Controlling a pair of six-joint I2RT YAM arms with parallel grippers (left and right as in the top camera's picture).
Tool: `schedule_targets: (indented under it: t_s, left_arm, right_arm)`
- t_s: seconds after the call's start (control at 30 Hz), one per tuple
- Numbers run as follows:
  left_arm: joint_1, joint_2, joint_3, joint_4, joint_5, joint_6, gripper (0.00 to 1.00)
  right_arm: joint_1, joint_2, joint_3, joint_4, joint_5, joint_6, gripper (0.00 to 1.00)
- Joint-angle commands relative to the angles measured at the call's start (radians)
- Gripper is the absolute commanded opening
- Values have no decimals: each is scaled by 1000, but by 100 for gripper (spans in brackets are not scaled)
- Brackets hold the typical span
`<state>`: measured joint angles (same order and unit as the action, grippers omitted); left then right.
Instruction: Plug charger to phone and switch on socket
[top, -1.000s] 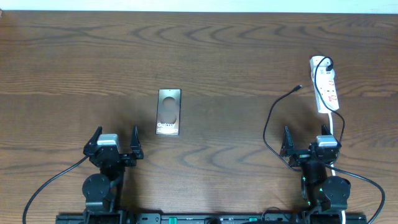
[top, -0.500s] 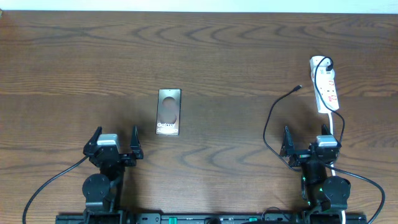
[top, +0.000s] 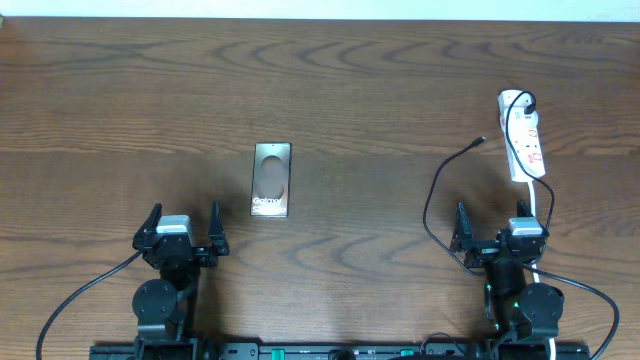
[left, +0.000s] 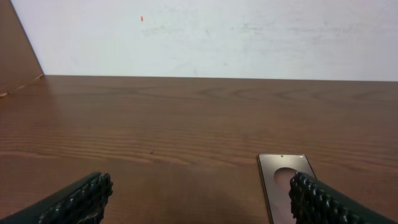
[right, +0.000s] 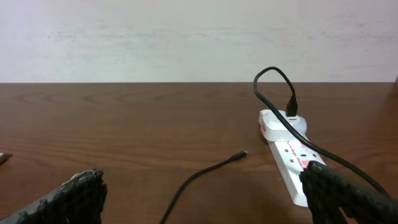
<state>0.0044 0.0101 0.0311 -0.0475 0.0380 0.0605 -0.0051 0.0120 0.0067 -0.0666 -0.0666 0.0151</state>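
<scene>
The phone (top: 271, 180) lies flat on the table left of centre, "Galaxy" lettering at its near end; it also shows in the left wrist view (left: 281, 180), partly behind my right finger. The white socket strip (top: 524, 134) lies at the far right, with the charger's adapter plugged into its far end (right: 290, 112). The charger cable (top: 436, 195) curves across the table and ends in a loose connector (top: 482, 141), seen in the right wrist view (right: 239, 154). My left gripper (top: 183, 230) is open near the front edge, in front of the phone, to its left. My right gripper (top: 497, 232) is open and empty, in front of the socket.
The socket's white cord (top: 547, 215) runs toward the front edge beside my right arm. A white wall (left: 211, 37) stands beyond the table's far edge. A brown panel (left: 15, 56) rises at the far left.
</scene>
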Motion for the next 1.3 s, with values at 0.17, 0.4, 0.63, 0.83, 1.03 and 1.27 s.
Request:
schedule_targets:
  t_s: [0.17,0.4,0.63,0.83,1.03,1.27]
  left_arm:
    - [0,-5,-26,-14,77,5,93]
    - [0,-5,-8,-15,171,-154,93]
    - [0,35,66,-31,232,-198,93]
    - [0,189,206,-77,236,-197,93]
    - [-8,459,425,-117,274,-198,93]
    - [-94,814,756,-324,235,-198,93]
  right_arm:
    - [7,-5,-2,-5,11,11,99]
    - [7,-5,-2,-5,11,11,99]
    - [7,-5,-2,-4,11,11,99]
    - [7,-5,-2,-5,11,11,99]
    - [7,-5,-2,-4,11,11,99]
    - [7,-5,-2,-5,11,11,99]
